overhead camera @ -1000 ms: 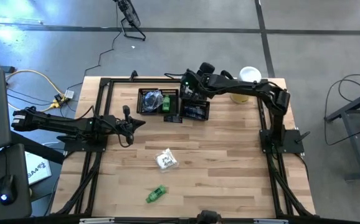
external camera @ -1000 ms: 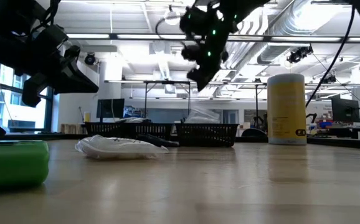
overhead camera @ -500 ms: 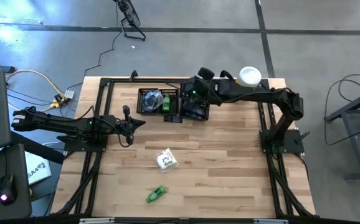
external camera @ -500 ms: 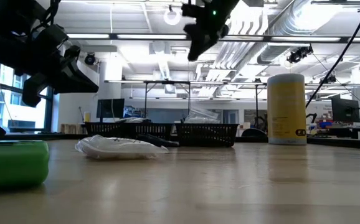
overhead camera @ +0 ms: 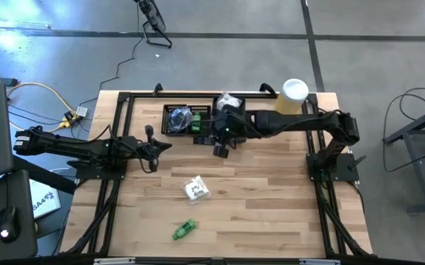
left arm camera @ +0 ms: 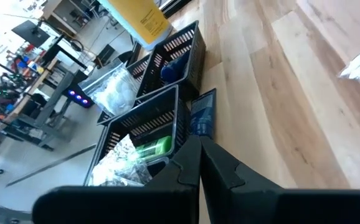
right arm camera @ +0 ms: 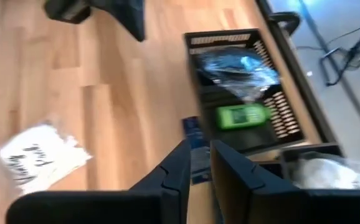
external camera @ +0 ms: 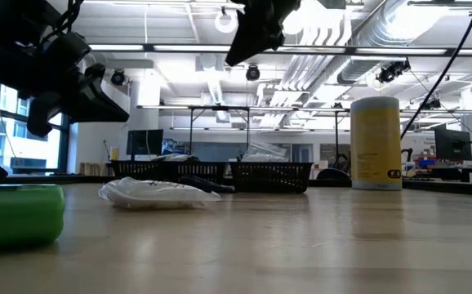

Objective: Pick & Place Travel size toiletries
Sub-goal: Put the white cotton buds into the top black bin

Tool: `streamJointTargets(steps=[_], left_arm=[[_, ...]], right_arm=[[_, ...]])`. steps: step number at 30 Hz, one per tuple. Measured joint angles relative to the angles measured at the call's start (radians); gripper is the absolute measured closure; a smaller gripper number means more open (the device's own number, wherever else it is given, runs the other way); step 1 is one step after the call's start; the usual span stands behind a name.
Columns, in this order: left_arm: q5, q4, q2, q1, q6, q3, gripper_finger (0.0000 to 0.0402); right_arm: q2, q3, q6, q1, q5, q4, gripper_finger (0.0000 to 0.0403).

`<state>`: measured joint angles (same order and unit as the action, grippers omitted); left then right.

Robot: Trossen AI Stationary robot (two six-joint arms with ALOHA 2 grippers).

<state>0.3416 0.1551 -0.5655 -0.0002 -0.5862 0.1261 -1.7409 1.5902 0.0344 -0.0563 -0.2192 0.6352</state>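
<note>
The wooden tabletop (overhead camera: 271, 191) carries two black mesh trays (overhead camera: 177, 120) at its far edge. The right end effector (overhead camera: 220, 149) hangs just near of them, fingers narrowly parted and empty. A white sachet (overhead camera: 195, 189) and green tube (overhead camera: 184, 230) lie well nearer. The left end effector (overhead camera: 151, 145), clenched, waits at left.

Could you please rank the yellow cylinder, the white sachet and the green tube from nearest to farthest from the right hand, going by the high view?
From the right hand, just in front of the trays:
1. White sachet, mid-table, toward the front from the hand.
2. Yellow cylinder, at the table's back edge on the right; farther than the sachet.
3. Green tube, near the table's front edge, clearly farthest.
</note>
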Motion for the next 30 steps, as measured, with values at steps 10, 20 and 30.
streamJointTargets(steps=[10, 20, 30], left_arm=[[-0.166, 0.0, 0.0, 0.0, 0.129, 0.0, 0.0401], [-0.263, -0.001, -0.002, -0.061, 0.265, 0.0, 0.0401], [-0.056, 0.0, -0.002, -0.335, 0.352, 0.0, 0.0401]], right_arm=[[0.0, 0.0, 0.151, 0.146, -0.007, 0.003, 0.0372], [0.0, -0.116, 0.284, 0.292, -0.09, -0.104, 0.0396], [-0.008, -0.313, 0.336, 0.389, -0.11, -0.424, 0.0399]])
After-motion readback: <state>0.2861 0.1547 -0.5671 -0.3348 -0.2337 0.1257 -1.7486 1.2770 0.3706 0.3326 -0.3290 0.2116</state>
